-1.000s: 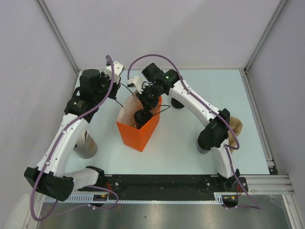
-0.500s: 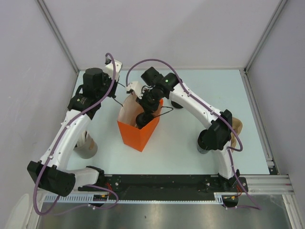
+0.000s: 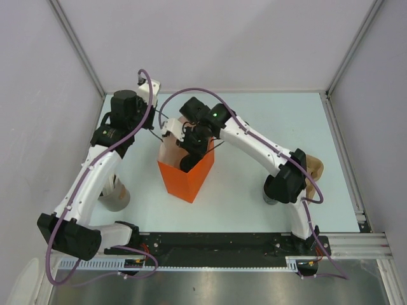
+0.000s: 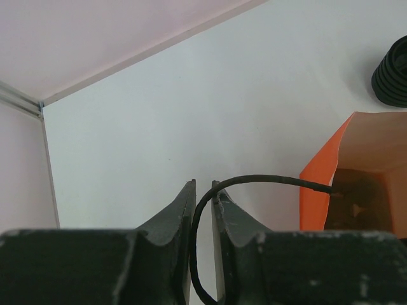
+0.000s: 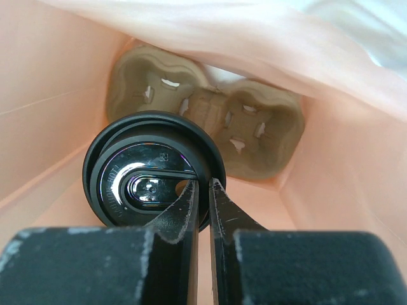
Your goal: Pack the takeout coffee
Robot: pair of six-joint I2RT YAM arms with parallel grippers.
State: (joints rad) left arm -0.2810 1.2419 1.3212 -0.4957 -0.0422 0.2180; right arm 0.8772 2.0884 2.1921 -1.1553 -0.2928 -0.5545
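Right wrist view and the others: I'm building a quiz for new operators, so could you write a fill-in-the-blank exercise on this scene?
The left end effector is shut on the black cord handle of the ___ paper bag.
The right end effector pinches the takeout coffee by the rim of its ___.
A cardboard cup carrier lies at the ___ of the bag.
Missing words: orange; lid; bottom.
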